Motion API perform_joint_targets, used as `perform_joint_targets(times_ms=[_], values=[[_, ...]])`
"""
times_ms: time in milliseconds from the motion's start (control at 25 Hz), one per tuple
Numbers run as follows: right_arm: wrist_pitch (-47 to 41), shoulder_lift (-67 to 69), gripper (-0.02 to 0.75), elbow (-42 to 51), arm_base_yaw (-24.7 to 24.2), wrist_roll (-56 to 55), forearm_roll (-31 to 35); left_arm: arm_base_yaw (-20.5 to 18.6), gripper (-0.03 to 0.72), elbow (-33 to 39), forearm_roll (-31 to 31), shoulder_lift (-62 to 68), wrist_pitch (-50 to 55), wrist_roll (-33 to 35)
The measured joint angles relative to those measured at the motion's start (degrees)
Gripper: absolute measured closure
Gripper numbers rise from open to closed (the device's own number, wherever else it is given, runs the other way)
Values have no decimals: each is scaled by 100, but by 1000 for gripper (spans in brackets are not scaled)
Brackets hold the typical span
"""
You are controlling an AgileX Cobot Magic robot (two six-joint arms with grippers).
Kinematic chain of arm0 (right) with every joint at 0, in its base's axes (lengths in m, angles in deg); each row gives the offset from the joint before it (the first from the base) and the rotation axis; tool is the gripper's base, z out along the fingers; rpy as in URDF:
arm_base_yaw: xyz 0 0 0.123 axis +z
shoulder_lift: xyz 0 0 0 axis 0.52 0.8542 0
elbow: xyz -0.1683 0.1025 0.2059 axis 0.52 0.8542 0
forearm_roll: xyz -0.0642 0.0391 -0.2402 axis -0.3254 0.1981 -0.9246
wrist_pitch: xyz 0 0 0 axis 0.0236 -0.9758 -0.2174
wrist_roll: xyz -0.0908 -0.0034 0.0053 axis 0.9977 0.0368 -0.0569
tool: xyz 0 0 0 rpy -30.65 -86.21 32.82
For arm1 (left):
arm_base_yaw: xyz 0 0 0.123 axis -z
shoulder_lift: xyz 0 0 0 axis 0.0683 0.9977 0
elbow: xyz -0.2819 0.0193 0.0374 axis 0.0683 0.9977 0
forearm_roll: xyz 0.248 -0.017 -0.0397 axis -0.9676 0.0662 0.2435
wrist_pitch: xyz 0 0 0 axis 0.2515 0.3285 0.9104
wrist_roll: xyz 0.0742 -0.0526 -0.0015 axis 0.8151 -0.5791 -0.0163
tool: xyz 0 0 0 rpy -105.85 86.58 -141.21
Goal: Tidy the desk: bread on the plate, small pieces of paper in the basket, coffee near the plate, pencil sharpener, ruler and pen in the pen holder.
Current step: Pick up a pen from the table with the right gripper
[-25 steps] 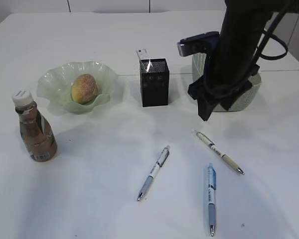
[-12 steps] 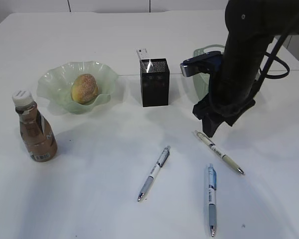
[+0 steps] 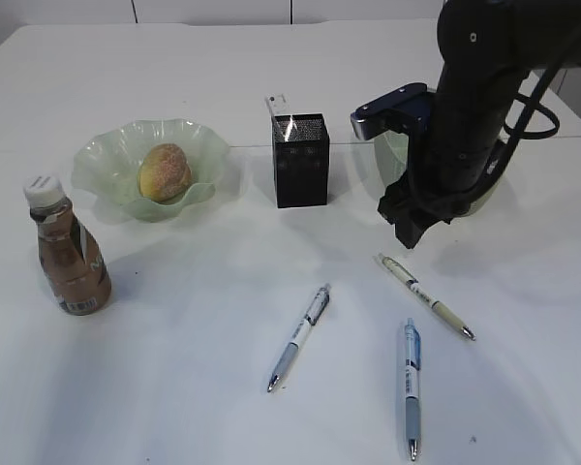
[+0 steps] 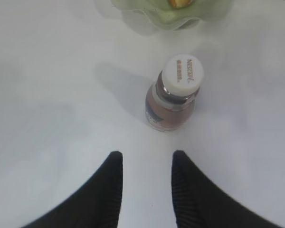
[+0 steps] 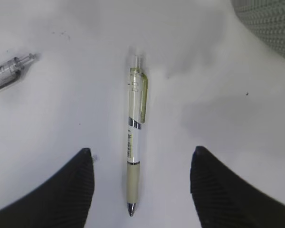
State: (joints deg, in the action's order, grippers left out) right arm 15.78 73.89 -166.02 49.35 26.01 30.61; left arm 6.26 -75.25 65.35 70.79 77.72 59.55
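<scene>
**White tabletop, three pens still loose**

The tabletop point(image 3: 174, 387) under me is a smooth, matt white sheet with a seam running across it behind the things; pale panels close the room at the far edge.

My right pincer point(image 5: 141, 190) hangs a hand's breadth above the surface with its ribbed black fingers point(image 5: 80, 185) wide apart and nothing between them but air. Directly below the gap lies the cream pen point(image 5: 135, 142), a slim white barrel with an olive clip, a beige rubber grip and a metal tip. Just behind my arm stands the basket point(image 5: 270, 23), pale green woven mesh with a rounded wall.

My left pincer point(image 4: 145, 185) also stands apart, empty, high over the tabletop, and the coffee bottle point(image 4: 173, 95) stands upright a little beyond it: brown drink in clear plastic, white screw cap.

In the exterior view the bread point(image 3: 165, 171), a round golden roll, sits in the plate point(image 3: 102, 155), a translucent green glass dish with a wavy rim. The pen holder point(image 3: 301, 160) is a black perforated metal box with a white piece sticking up from it. A grey pen point(image 3: 298, 337) and a blue pen point(image 3: 410, 386) lie flat near the front edge, apart from each other
</scene>
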Motion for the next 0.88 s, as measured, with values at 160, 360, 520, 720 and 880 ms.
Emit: perform_joint_targets(times_ms=[160,360,520,720,880], values=[[26,0,239,0,0,157,0,0,449,0,0,0,0,0],[15,256,239,0,0,224,0,0,449,0,0,0,0,0],[15,390,239,0,0,264,11,0,449,0,0,0,0,0],[28,545,239,-23,0,327,166,0,449,0,0,0,0,0],[-52,767,239,-238,0,353,224,0,449,0,0,0,0,0]])
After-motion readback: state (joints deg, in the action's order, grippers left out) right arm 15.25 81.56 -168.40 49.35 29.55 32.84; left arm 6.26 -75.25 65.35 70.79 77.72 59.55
